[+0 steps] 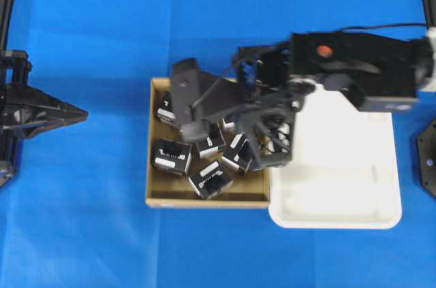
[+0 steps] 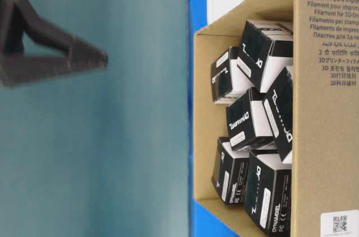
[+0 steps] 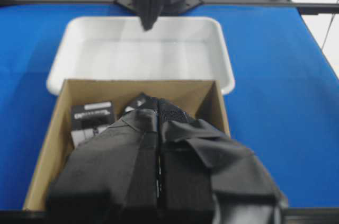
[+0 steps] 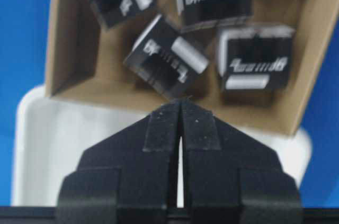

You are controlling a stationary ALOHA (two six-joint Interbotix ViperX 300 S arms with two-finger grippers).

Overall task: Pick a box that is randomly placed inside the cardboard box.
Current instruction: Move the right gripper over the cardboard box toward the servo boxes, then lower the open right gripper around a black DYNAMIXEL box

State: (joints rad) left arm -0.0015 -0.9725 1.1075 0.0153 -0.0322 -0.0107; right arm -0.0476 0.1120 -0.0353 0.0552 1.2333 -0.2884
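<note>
Blue cloth covers the whole table (image 1: 88,220), and on it, near the middle, sits the cardboard box (image 1: 158,196) with the white plastic tray (image 1: 340,213) touching its right wall. The cardboard box lies well away from the table's edges, but the tray lies close to the right edge.

Six small black cartons lie jumbled inside the cardboard box, tilted every which way, some leaning on each other. One box (image 4: 167,57) sits just beyond my right fingertips in the wrist view — tipped on a corner, its white label strip facing up and to the right. It rests toward the tray-side wall of the cardboard box, apart from my fingers.

My right gripper (image 4: 181,108) is pressed together, pads meeting along a thin seam, with nothing between them. It hangs above the seam where the cardboard box meets the tray. From overhead, my right arm (image 1: 354,70) reaches in from the right edge of the table and hides the far right corner of the cardboard box (I cannot tell what lies under it there).

My left gripper (image 1: 83,115) hangs over bare cloth near the left edge of the table, well apart from the cardboard box, its fingers (image 3: 132,166) closed flat against each other — empty as well.

Printed lettering runs down the outer wall of the cardboard box in the table-level view.
</note>
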